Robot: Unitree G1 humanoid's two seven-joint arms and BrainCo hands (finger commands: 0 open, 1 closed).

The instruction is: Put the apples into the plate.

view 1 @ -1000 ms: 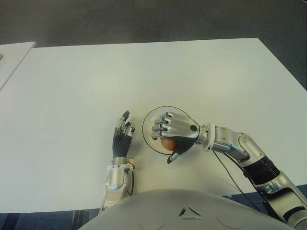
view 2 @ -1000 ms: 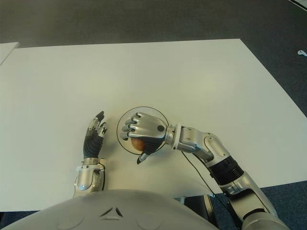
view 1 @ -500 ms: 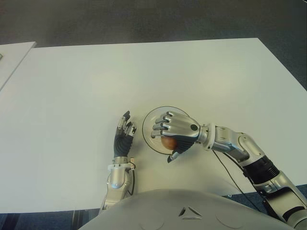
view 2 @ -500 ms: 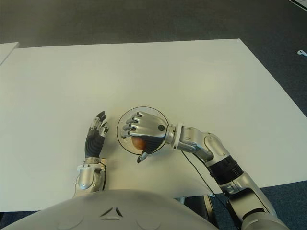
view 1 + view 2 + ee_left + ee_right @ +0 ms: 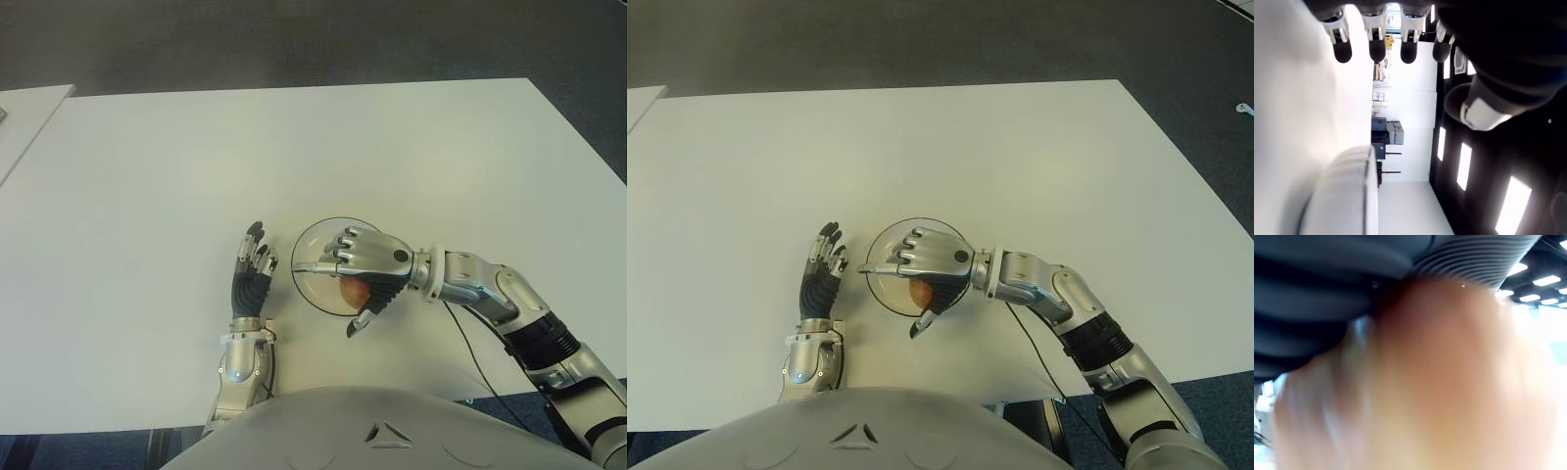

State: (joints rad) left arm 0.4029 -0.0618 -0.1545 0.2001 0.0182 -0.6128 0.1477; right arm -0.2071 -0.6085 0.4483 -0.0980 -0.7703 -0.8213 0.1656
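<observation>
A reddish-yellow apple (image 5: 351,292) lies in the round clear plate (image 5: 306,247) near the table's front edge, mostly covered by my right hand (image 5: 338,279). That hand hovers palm down over the plate, its index finger stretched straight to the left, the other fingers loosened and the thumb pointing away from the fruit. The right wrist view is filled by the apple (image 5: 1449,382) close under the palm. My left hand (image 5: 252,274) shows just left of the plate, fingers (image 5: 1376,46) straight and holding nothing.
The white table (image 5: 294,147) stretches wide behind the plate. A second white surface (image 5: 24,108) shows at the far left. A thin black cable (image 5: 470,362) runs along my right forearm near the table's front edge.
My right hand's fingers have uncurled from around the apple, the index finger now pointing straight left. The apple stays in the plate. The left hand has barely shifted.
</observation>
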